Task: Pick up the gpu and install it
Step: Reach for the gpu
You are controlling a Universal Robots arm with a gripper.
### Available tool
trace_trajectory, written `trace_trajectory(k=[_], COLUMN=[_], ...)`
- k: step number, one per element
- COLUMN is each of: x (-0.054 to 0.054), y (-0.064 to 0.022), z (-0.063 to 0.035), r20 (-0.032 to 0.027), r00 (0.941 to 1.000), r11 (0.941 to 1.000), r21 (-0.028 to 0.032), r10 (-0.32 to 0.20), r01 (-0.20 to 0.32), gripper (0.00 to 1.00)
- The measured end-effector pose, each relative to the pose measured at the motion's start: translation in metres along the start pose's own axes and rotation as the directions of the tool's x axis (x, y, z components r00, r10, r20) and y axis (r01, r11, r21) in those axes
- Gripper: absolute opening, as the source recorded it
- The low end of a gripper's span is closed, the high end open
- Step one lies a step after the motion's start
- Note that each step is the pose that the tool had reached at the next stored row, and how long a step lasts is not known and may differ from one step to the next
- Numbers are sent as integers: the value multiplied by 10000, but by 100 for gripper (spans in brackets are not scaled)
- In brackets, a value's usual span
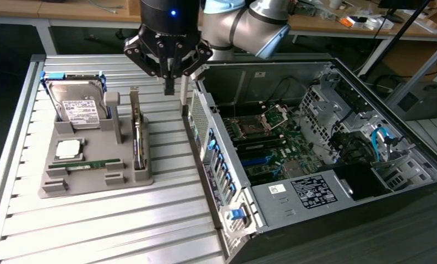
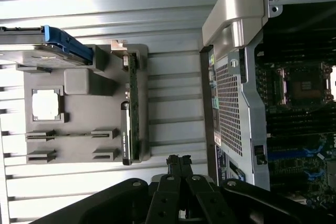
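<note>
The gpu stands on its edge in a slot along the side of the grey holder tray nearest the computer case. In the wrist view the gpu is a thin green edge with a dark part beside it. My gripper hangs above the table, over the gap between the tray's far end and the case. Its fingers are shut together with nothing between them, and it is clear of the gpu. From the wrist, the shut gripper points at the slatted table beside the tray.
The open computer case lies on the exterior view's right, its motherboard exposed. The tray also holds a silver hard drive, a square processor and a memory stick. The slatted metal table extends toward the front.
</note>
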State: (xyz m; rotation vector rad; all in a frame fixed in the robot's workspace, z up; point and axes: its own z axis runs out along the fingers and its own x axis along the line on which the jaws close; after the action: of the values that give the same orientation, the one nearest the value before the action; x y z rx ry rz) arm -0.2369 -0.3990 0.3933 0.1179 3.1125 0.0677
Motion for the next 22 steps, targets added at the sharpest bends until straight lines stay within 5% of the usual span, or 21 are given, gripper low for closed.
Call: trace_trajectory(k=[22], x=[231], y=[-17], z=[-6], r20=[0], r00=[10000], r11=[10000], r21=[0], r10=[1], r01=[-1], gripper=[11])
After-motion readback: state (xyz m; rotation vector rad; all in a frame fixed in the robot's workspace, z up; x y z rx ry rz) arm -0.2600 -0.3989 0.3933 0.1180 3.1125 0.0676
